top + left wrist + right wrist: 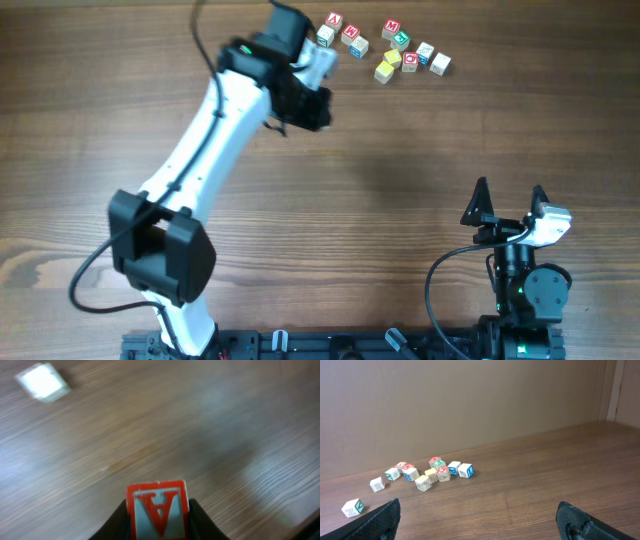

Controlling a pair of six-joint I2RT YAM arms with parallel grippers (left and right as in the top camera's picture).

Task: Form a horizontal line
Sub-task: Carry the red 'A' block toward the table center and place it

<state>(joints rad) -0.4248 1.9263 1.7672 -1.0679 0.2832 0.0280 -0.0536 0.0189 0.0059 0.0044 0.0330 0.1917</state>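
Blocks (385, 50), lettered and multicoloured, lie clustered. We note the left claw (159, 516) clamps a red-A block (157, 502). The right claw (480, 520) is spread wide and empty. The table (400, 150) is wood.

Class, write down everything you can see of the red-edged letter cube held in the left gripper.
The red-edged wooden letter cube shows one pale grey face with a red frame and a red A, upside down to the wrist camera. The left gripper is shut on it, dark fingers pressing two opposite sides.
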